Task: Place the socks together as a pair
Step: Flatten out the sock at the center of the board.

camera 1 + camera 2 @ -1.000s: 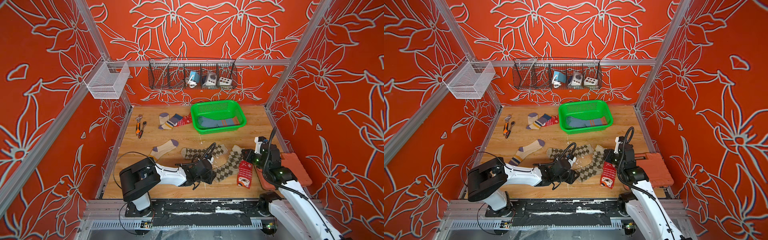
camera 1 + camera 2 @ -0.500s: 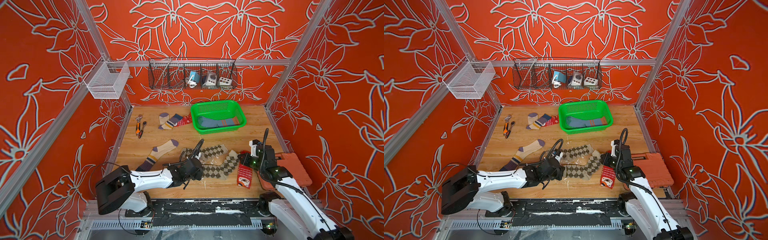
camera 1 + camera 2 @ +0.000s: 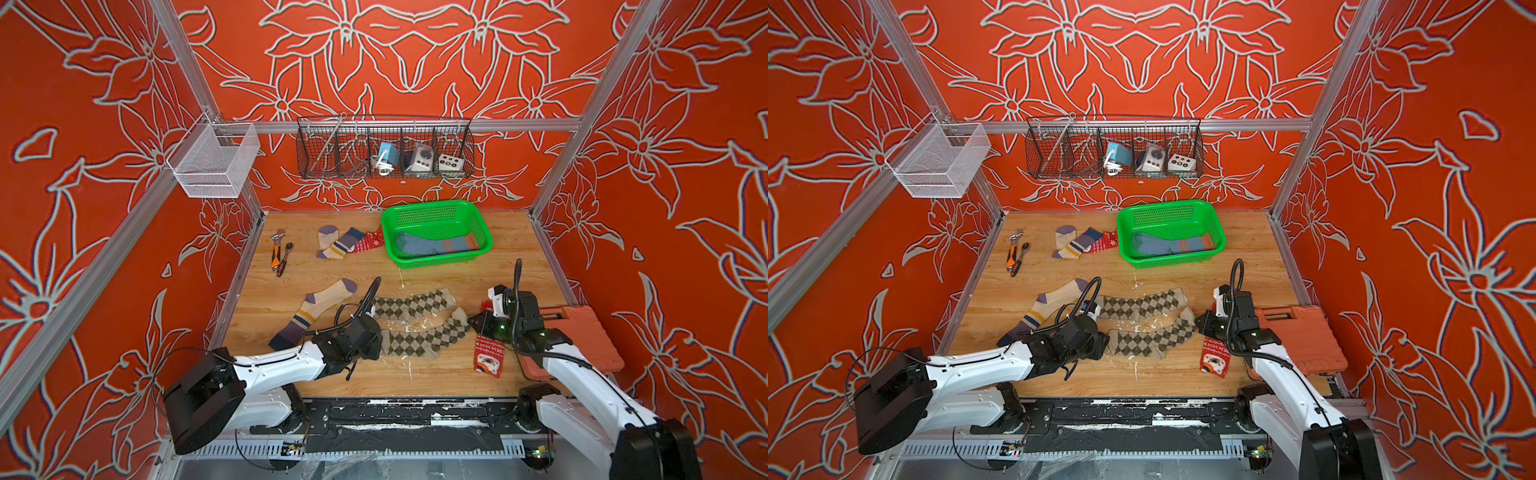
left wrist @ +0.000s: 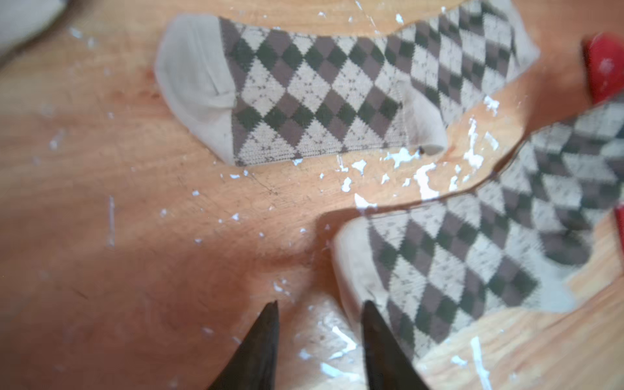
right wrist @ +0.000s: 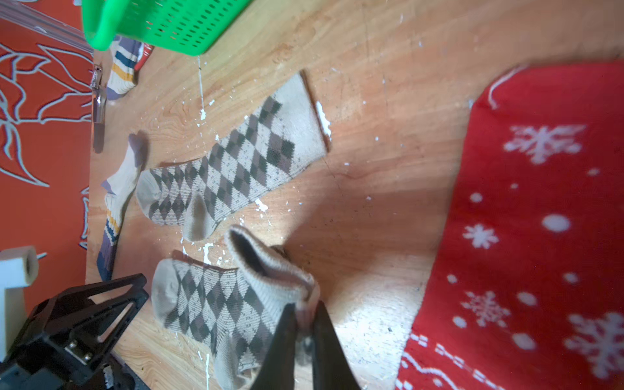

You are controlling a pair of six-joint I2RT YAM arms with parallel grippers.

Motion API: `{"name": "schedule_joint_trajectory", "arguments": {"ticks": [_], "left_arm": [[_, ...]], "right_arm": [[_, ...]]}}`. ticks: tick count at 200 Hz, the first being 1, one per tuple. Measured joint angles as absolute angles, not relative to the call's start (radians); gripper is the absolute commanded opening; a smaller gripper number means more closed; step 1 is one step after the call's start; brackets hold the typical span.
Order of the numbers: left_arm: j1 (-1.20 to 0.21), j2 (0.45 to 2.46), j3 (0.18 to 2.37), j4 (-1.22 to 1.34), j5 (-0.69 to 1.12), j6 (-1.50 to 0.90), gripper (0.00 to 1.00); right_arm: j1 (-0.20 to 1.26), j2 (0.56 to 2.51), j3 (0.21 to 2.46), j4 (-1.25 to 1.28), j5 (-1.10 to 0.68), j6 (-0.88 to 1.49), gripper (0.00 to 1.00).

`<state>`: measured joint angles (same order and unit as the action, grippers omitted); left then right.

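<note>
I had the right hand (image 5: 305, 305) clamped on the cuff of the near argyle sock (image 3: 419, 340), beside its twin (image 3: 409, 305) toward the front edge of the worktop (image 3: 436, 378). The left hand (image 4: 320, 304) was apart. The cream sock (image 3: 320, 307) and red sock (image 3: 488, 359) lay unpaired.

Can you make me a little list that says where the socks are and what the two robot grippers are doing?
near brown-beige argyle sock: cuff pinched in the right gripper
far brown-beige argyle sock: lying just beyond the near one
left gripper: open, holding nothing, at the near sock's toe
green plastic basket: holds the blue ribbed socks
red snowflake sock: lying by the right gripper
cream sock with purple toe: lying on the left arm's side of the argyle socks
</note>
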<state>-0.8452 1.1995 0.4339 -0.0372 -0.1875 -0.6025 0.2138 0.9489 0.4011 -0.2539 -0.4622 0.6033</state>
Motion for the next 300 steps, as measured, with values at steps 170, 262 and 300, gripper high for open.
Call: {"name": "schedule_joint_trajectory", "arguments": {"ticks": [170, 262, 300], "left_arm": [[-0.859, 1.317, 0.414, 0.114, -0.082, -0.619, 0.15], [-0.757, 1.221, 0.424, -0.016, -0.196, -0.575, 0.10], [-0.702, 1.211, 0.424, -0.029, -0.196, -0.545, 0.30]], "right_arm": [[0.270, 0.881, 0.585, -0.420, -0.245, 0.436, 0.45], [0.297, 1.081, 0.646, -0.416, -0.294, 0.420, 0.43], [0.321, 1.159, 0.701, -0.414, -0.301, 0.403, 0.43]]}}
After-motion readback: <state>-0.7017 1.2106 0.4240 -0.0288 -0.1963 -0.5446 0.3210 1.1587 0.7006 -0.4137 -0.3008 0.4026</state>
